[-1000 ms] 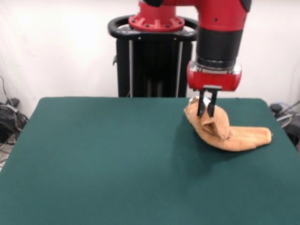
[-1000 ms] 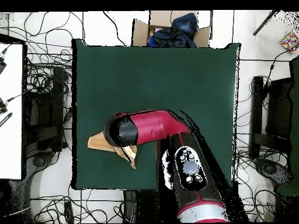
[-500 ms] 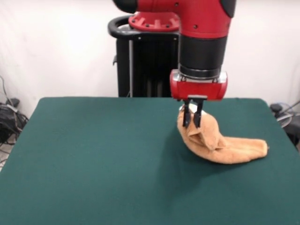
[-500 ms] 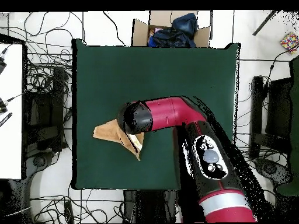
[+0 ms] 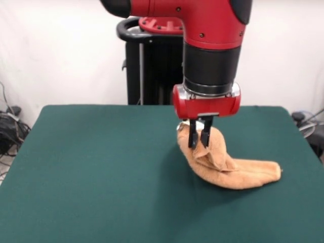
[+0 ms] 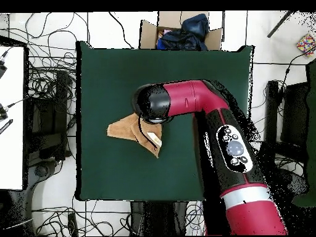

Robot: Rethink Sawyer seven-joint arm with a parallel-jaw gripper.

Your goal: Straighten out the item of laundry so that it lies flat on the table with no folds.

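The orange-tan towel (image 5: 228, 167) lies bunched and folded on the right half of the dark green table (image 5: 101, 172). One end is lifted into a peak and the rest trails right along the table. My gripper (image 5: 198, 143) is shut on that lifted peak and holds it just above the table. In the overhead view the towel (image 6: 126, 129) shows as a folded wedge at the table's left-middle (image 6: 203, 80), partly hidden under my arm; the gripper is hidden there. The towel's bands do not show.
The black pedestal (image 5: 162, 66) stands behind the table's far edge. An open cardboard box with dark cloth (image 6: 182, 32) sits past the table's top edge in the overhead view. Cables lie on the floor around the table (image 6: 46, 86).
My gripper has moved left and toward the camera in the front view, dragging the towel's gripped end with it. The towel's trailing end has slid along the table after it.
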